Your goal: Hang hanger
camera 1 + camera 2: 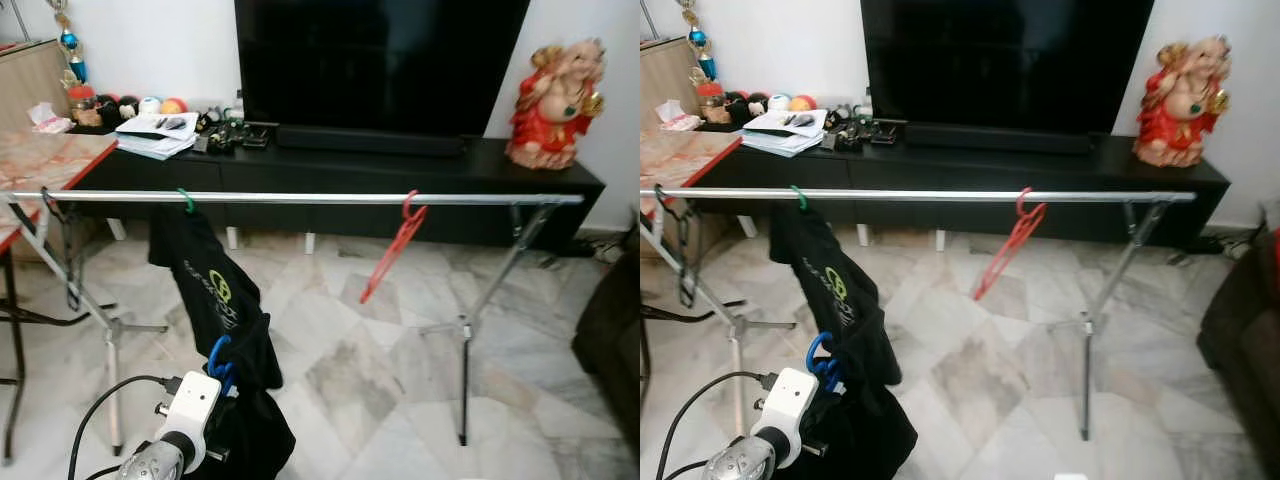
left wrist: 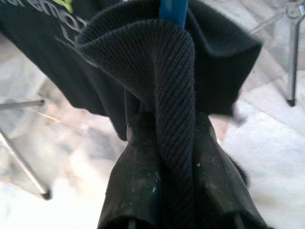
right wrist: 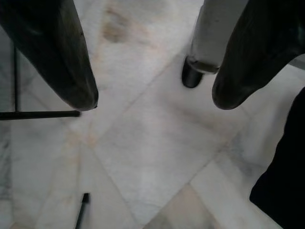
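Left arm (image 1: 165, 450) raised low at front-left, wrist angled up; left gripper (image 2: 164, 143) fingers clamped tight on dark fabric. Right gripper (image 3: 152, 98) points down at floor; fingers (image 3: 66, 57) spread wide, nothing between.

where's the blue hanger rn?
Low on the left in the eye views, the blue hanger sits inside the black shirt, pinched by the left gripper below the rail.

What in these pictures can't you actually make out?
- Blue hanger: its body is wrapped in the black garment, in the left eye and left wrist views alike.
- Left gripper: what its fingers pinch under the cloth.
- Clutter beside the TV: too small.
- Sofa: cut by the edge.
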`<state>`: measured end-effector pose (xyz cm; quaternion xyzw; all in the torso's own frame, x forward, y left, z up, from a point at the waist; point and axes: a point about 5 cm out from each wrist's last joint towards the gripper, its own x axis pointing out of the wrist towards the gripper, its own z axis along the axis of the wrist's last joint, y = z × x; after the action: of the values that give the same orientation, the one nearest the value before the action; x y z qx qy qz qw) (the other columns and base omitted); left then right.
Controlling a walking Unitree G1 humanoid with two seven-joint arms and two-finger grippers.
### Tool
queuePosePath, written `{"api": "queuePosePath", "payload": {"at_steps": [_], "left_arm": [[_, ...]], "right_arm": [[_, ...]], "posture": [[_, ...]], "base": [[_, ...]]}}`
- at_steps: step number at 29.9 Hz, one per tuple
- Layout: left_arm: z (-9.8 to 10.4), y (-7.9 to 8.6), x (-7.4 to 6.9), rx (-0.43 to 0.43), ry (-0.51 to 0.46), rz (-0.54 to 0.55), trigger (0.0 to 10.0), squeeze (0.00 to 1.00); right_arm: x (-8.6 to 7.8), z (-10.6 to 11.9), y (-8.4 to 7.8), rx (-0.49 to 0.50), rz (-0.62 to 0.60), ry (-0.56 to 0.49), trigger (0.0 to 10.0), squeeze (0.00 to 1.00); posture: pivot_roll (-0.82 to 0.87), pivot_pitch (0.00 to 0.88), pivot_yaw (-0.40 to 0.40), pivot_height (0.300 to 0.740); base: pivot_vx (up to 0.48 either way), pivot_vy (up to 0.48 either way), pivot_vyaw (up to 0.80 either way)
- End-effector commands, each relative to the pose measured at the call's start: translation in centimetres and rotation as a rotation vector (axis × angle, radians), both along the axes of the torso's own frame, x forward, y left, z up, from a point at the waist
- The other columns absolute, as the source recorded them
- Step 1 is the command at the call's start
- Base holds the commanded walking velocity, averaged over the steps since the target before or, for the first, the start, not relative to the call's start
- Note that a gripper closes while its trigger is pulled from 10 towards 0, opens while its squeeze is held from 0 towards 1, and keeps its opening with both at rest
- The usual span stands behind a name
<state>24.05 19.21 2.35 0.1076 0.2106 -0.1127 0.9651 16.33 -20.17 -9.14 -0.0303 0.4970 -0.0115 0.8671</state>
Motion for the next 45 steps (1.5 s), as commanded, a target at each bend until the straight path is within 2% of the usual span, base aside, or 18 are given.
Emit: {"api": "queuePosePath", "payload": {"at_steps": [1,13,25,41,45], "left_arm": [[0.6,0.1,0.3,0.03,-0.03,-0.019,10.0,0.0],[0.9,-0.5,0.6,0.009,-0.049,-0.015,10.0,0.0],[0.9,-0.9,0.7,0.003,-0.045,-0.035,10.0,0.0],[0.7,-1.4,0.8,0.001,-0.036,-0.045,10.0,0.0],[0.7,-1.7,0.8,-0.005,-0.035,-0.054,10.0,0.0]], "right_arm": [[0.1,0.0,0.6,0.018,0.009,0.0,10.0,0.0],[0.6,0.0,1.5,0.035,0.015,-0.005,10.0,0.0],[1.8,0.4,2.4,0.035,0.037,-0.019,10.0,0.0],[1.6,0.3,2.3,0.015,0.081,-0.001,10.0,0.0],[1.1,0.2,1.6,0.006,0.085,0.009,10.0,0.0]], "posture": [[0.11,0.0,-0.025,0.74],[0.1,0.0,-0.025,0.74],[0.1,0.0,-0.029,0.74],[0.1,0.0,-0.035,0.74],[0.1,0.0,-0.038,0.74]], "base": [[0.0,0.0,0.0],[0.0,0.0,0.0],[0.401,0.0,0.14],[0.448,0.0,0.0],[0.45,0.0,0.0]]}}
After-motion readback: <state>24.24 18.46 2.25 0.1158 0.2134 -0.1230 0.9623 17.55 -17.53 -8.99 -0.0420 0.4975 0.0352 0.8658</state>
